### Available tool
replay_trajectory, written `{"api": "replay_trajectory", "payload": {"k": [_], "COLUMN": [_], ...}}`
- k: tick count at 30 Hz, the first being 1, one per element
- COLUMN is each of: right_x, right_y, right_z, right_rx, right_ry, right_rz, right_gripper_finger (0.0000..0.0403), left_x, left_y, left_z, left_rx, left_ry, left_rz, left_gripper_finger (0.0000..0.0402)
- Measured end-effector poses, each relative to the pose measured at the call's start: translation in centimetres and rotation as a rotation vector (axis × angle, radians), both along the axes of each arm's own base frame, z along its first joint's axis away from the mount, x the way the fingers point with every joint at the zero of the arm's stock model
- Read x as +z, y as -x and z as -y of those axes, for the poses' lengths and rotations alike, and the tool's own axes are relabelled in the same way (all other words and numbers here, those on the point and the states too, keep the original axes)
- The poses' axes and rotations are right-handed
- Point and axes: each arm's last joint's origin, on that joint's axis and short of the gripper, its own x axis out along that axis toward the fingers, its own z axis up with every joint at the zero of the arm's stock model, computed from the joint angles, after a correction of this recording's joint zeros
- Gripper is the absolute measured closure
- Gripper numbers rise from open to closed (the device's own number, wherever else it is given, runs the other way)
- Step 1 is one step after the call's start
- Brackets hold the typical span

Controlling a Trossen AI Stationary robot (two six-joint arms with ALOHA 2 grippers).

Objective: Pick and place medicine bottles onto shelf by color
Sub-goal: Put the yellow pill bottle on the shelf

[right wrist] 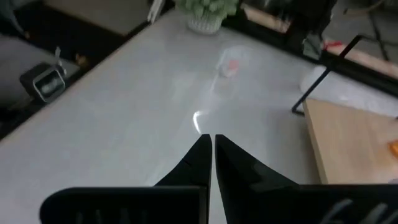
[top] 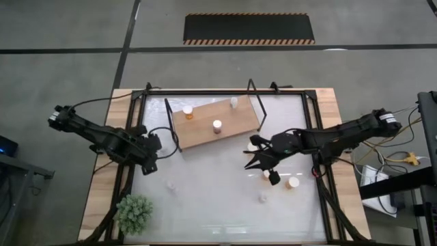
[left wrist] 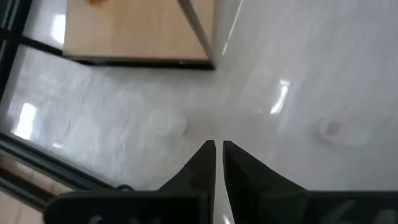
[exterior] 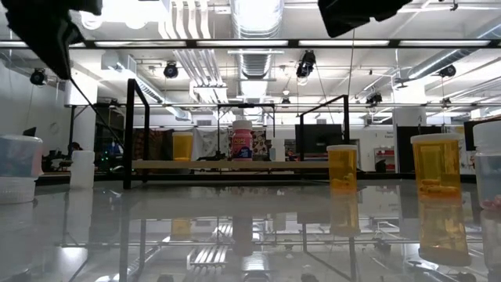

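Three bottles (top: 217, 125) on shelf (top: 205, 130)

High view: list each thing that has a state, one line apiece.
Shelf: standing on its legs on the table, three bottles on it.
Orange bottle: upright on the shelf.
White-capped bottle: upright at the shelf's middle.
Pale bottle: upright at the shelf's far edge.
Bottle: upright on the table, not yet shelved.
Left end effector: shut, empty.
Right end effector: shut, empty.
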Motion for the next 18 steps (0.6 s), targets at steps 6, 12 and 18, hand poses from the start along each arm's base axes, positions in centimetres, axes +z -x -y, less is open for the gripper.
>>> {"api": "replay_trajectory", "payload": {"k": [6,12,18], "right_x": [-1.3,-1.5,-1.6], "right_y": [1.1,1.2,1.1], "right_z": [0.2,0.2,0.2], "right_rx": [-0.008,-0.007,-0.002], "right_ry": [-0.025,-0.025,-0.016], "right_rz": [0.04,0.043,0.042], "right_gripper_finger": [0.039,0.039,0.039], "left_x": [-2.4,-4.3,-5.7], "left_y": [0.3,0.2,0.1], "left_z": [-0.7,-1.7,-3.0], "left_rx": [0.038,0.11,0.145], "left_ry": [-0.017,0.005,-0.003], "left_rz": [-0.031,0.013,0.016], "left_gripper_finger": [0.0388,0.0384,0.0319]}}
